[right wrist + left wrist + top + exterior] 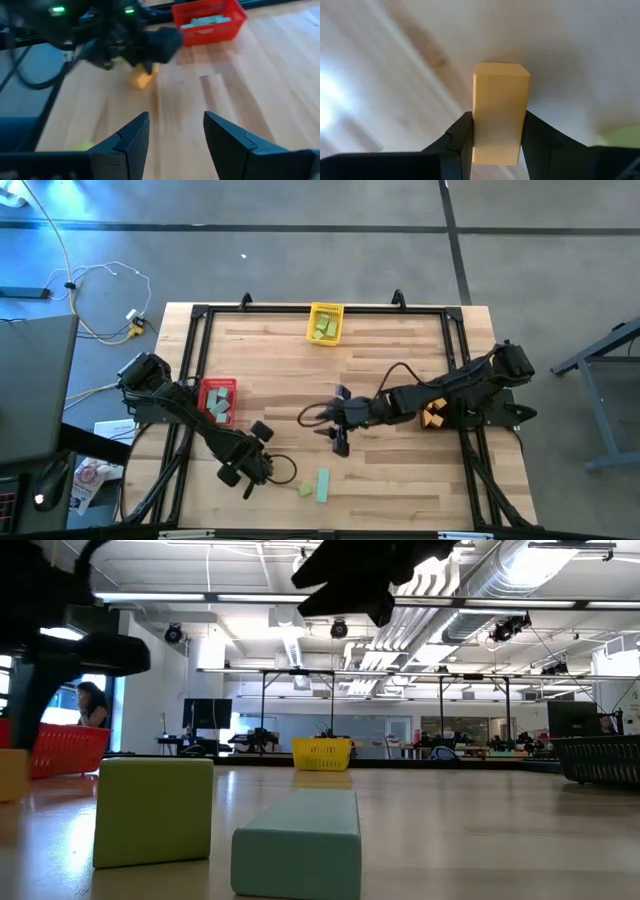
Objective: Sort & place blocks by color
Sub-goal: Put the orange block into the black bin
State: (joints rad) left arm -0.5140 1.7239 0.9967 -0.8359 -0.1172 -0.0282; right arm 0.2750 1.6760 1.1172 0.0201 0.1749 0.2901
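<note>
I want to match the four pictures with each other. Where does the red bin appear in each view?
High view: red bin at the left of the table, beside the left arm.
Low view: far left, behind the green block.
Left wrist view: not in it.
Right wrist view: at the top, right of centre.
Shared landmark: the left gripper, shut on the orange block, which shows near the bin.
</note>
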